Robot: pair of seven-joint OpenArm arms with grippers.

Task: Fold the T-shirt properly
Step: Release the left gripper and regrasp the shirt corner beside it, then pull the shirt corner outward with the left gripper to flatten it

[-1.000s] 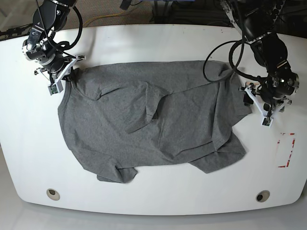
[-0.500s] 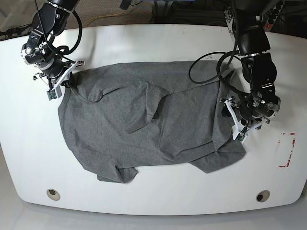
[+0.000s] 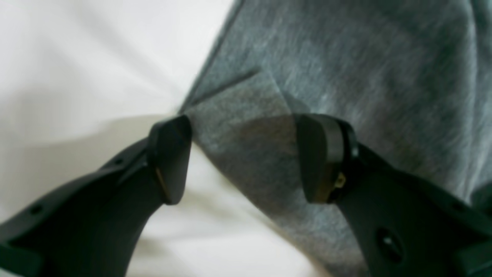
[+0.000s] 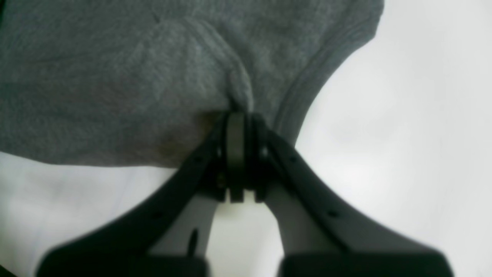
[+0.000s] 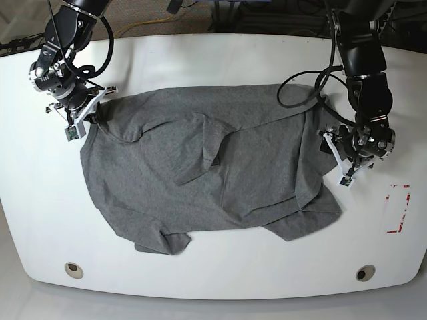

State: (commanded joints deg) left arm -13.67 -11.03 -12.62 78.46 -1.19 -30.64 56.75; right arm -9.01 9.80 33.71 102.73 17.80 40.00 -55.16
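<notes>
The grey T-shirt lies rumpled and partly doubled over on the white table. At its upper left corner, my right gripper holds the cloth. The right wrist view shows that gripper shut on a pinched ridge of the T-shirt, beside a ribbed edge. My left gripper is at the shirt's right edge. In the left wrist view it stands open. One of its fingers is over bare table, the other over the T-shirt, and a folded corner lies between them.
A red-and-white marked rectangle lies on the table right of the shirt. Two round holes sit near the table's front edge. Cables trail from both arms at the back.
My left gripper came in from the bare table onto the shirt's right edge, then shifted slightly right and up. My right gripper stayed shut at the upper left corner, barely moving.
</notes>
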